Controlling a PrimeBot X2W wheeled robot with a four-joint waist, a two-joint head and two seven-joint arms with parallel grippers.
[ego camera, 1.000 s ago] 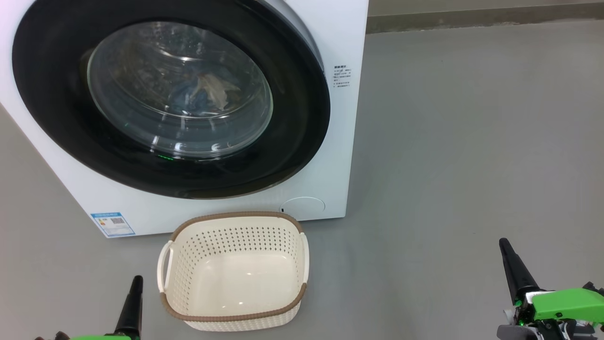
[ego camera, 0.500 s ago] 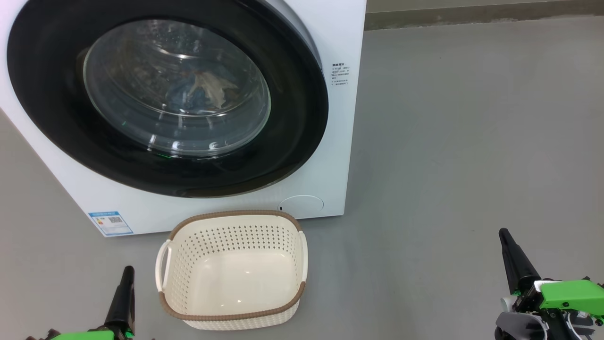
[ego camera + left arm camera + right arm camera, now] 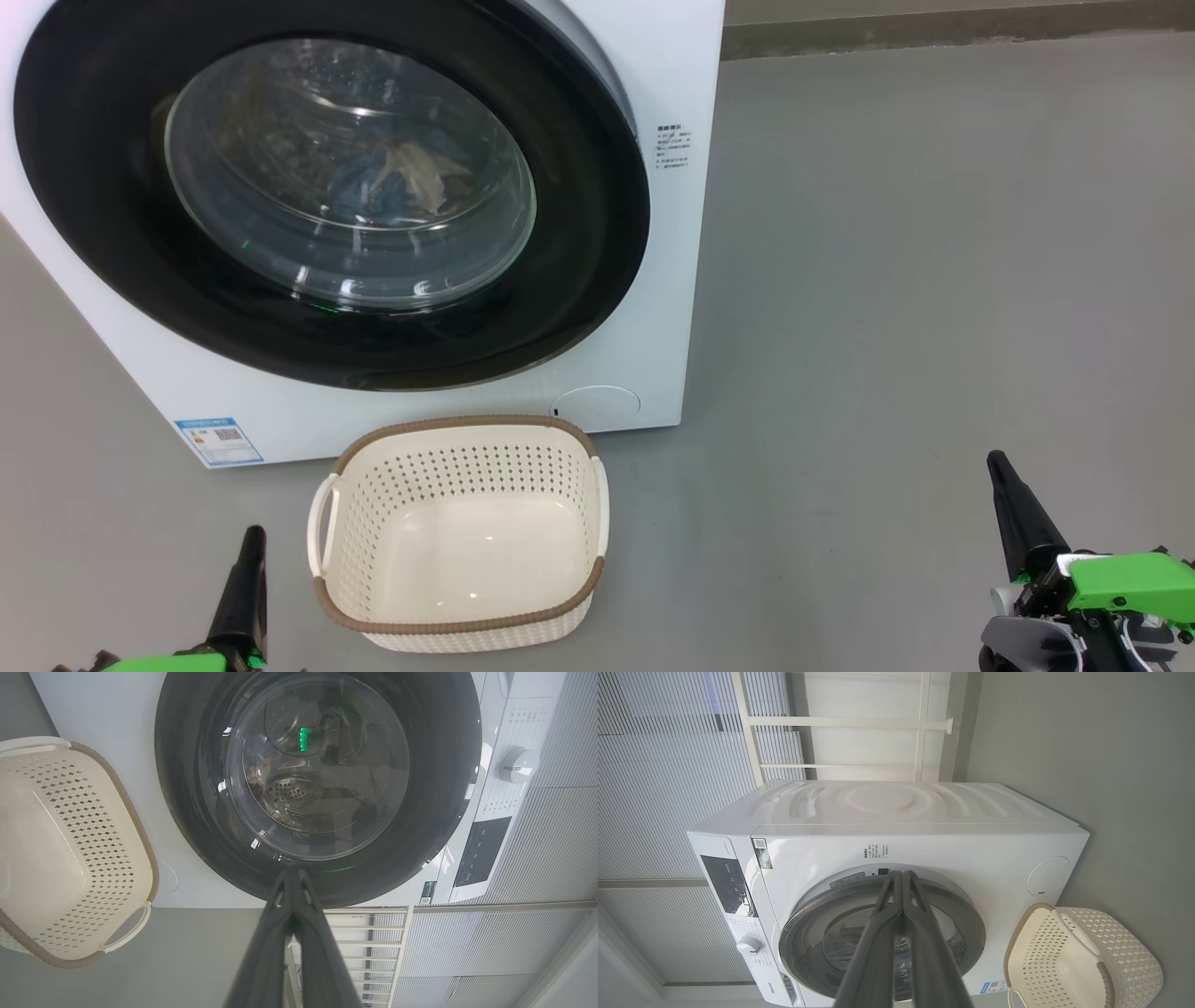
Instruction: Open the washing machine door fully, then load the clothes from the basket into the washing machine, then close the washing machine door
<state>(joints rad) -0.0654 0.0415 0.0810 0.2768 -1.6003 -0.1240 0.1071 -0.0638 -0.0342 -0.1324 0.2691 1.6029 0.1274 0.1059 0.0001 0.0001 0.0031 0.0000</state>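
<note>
Much bare floor (image 3: 887,308) right of basket (image 3: 467,467)

A smooth grey floor (image 3: 887,280) is carrying everything here. The washing machine (image 3: 299,425) is standing directly on it, its white base lying flat against the grey surface. The basket (image 3: 467,467) is sitting upright on the floor just in front of the washing machine, below the lower edge of its front panel, mouth facing up. Whether the basket is touching the washing machine cannot be told. To the robot's right of the washing machine the floor is running back to a darker strip (image 3: 934,33) at the foot of the wall behind the washing machine.
</note>
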